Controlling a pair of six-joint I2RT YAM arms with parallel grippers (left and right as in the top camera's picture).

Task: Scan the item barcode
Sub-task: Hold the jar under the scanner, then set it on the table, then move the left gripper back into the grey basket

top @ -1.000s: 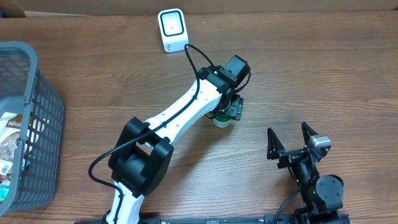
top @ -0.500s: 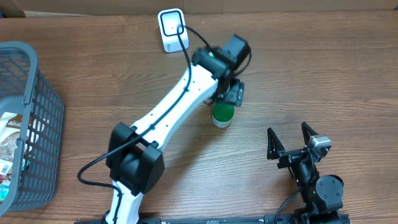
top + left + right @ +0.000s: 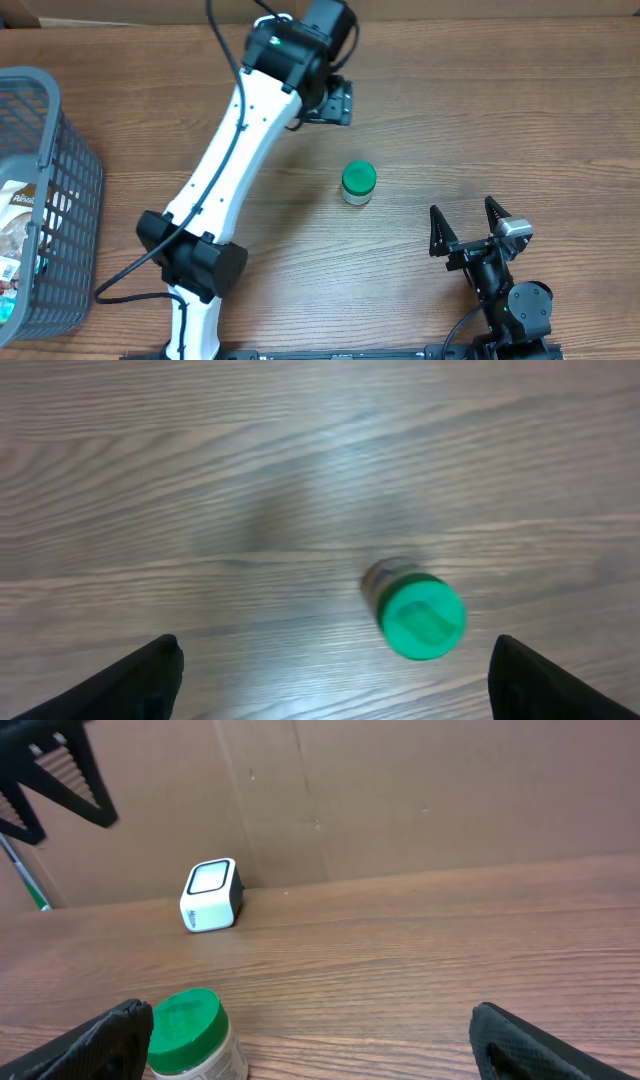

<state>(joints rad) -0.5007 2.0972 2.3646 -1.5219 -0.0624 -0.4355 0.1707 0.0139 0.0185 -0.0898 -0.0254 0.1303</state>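
Jar (image 3: 358,184), green lid up, stands free on the table (image 3: 520,110) with nothing touching it. Far to its left is the basket (image 3: 70,150), cut off at the frame edge, its contents unreadable. Behind and left of the jar hangs the left gripper (image 3: 338,102), fingers wide apart and empty. The scanner (image 3: 210,895) sits further back from the jar, almost wholly covered by the left arm in the overhead view. Right of the jar and nearer the front, the right gripper (image 3: 468,228) rests with fingers spread, empty.

No scan looks underway. The next move would take the left arm further away from the jar, leaving it standing. No barcode shows, and the label is blurred.
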